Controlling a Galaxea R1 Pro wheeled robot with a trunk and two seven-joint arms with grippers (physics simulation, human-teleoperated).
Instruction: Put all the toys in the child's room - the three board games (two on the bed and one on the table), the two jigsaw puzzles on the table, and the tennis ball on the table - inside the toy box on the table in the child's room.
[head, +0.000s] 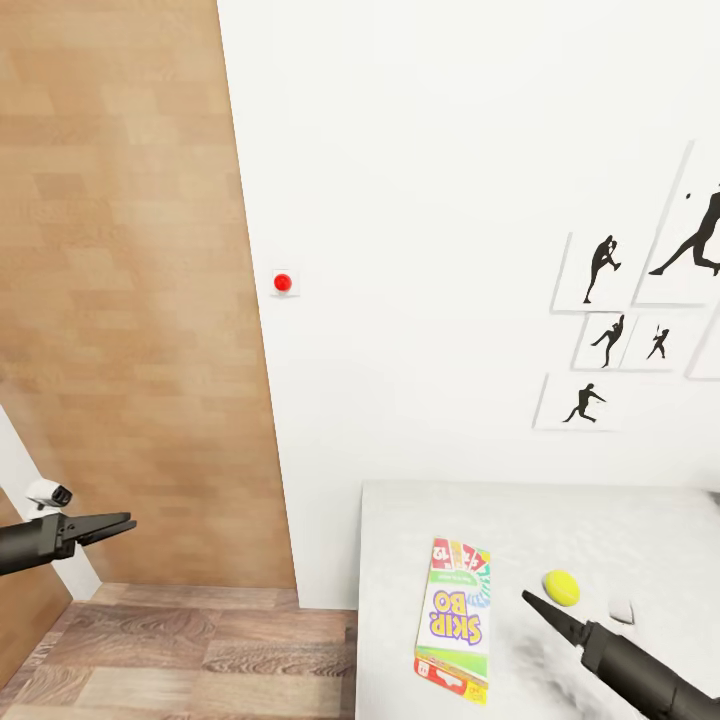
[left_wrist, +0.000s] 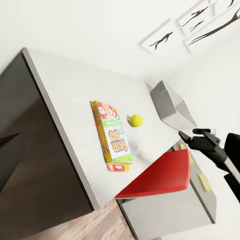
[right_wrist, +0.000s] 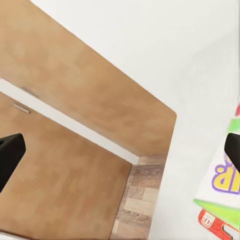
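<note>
From the head view, the game box (head: 455, 622) lay flat on the pale counter (head: 640, 520), lettered SKIP-BO, with the tennis ball (head: 561, 587) just beside it toward the right. The right end effector (head: 532, 603) hung near the ball, its fingers spread wide open. The left end effector (head: 118, 524) was held well apart from the counter, out over the wooden floor (head: 200, 650), its fingers spread wide open.

In the left wrist view, the game box (left_wrist: 113, 136) and ball (left_wrist: 135, 120) sat near the counter's edge, and the grey toy box (left_wrist: 175, 106) stood beyond the ball. A red chair seat (left_wrist: 162, 176) showed below the counter.

In the right wrist view, dark fingertips (right_wrist: 10, 155) sat at opposite edges, which reads as spread.

The box looked light, stiff and smooth; pinching across its narrow width seemed best. The ball would likely roll
</note>
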